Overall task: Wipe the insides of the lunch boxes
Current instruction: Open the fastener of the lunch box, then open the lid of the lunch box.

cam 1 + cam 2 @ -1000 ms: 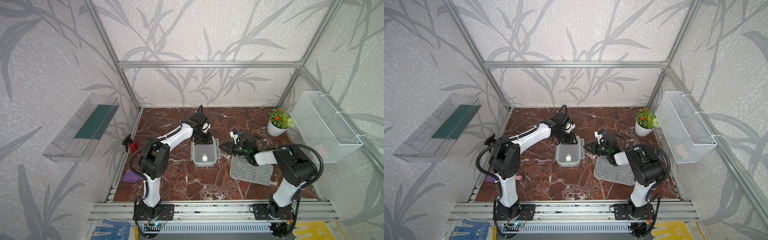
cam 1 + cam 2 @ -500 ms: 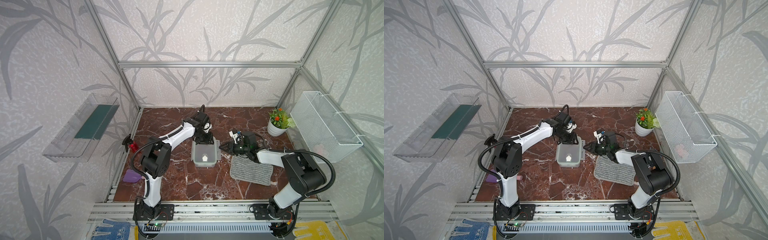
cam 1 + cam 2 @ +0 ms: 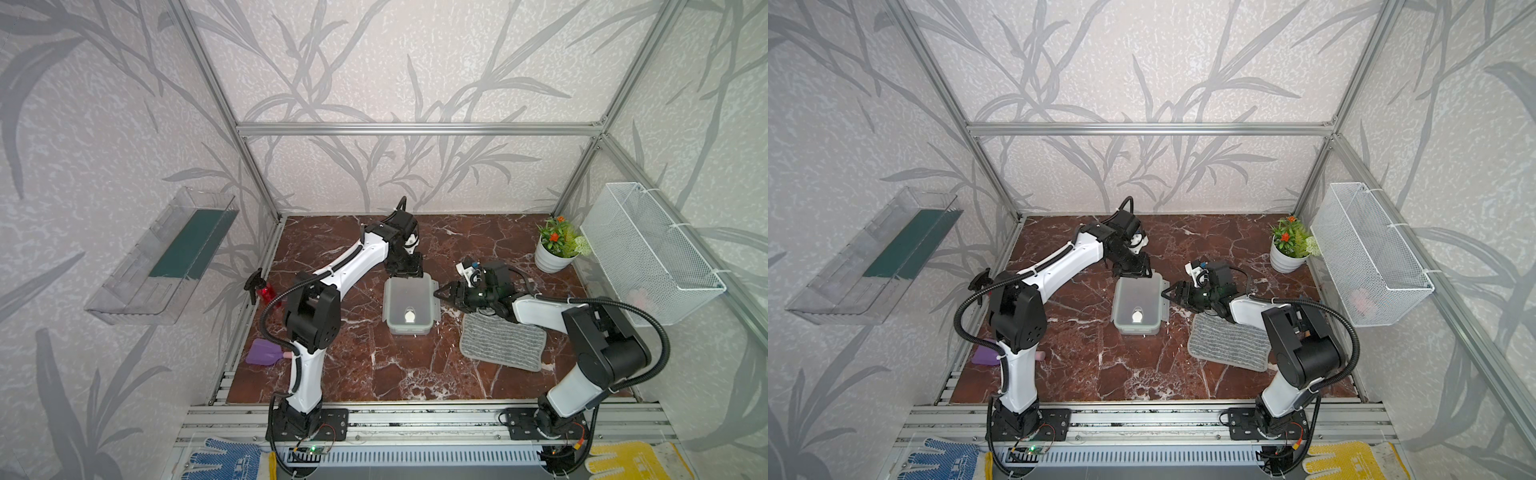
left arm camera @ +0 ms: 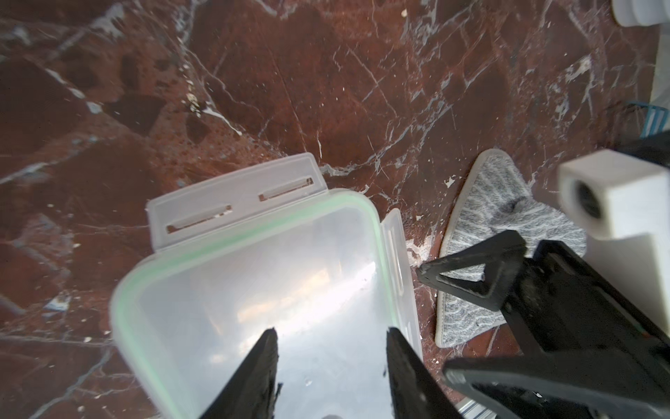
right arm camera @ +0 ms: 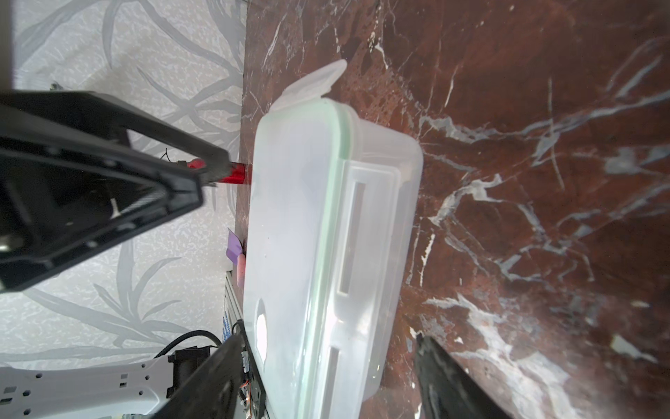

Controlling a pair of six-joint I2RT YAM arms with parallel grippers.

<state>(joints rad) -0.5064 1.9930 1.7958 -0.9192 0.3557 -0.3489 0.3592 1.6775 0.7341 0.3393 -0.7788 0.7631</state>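
The lunch box is a translucent tub in the middle of the marble table, its green-rimmed lid with a white vent on top. The clip at its far end is flipped outward. My left gripper hangs over the far end of the lid, open, with only the lid showing between its fingers. My right gripper is open at the box's right side, one finger above the lid and one low by the table. A grey striped cloth lies flat to the right of the box.
A red spray bottle and a purple scraper lie at the left edge. A potted plant stands at the back right. A white wire basket hangs on the right wall, a clear tray on the left wall.
My right gripper was shut beside the box's right side and has opened wide there. My left gripper's fingers have parted a little over the box's far end.
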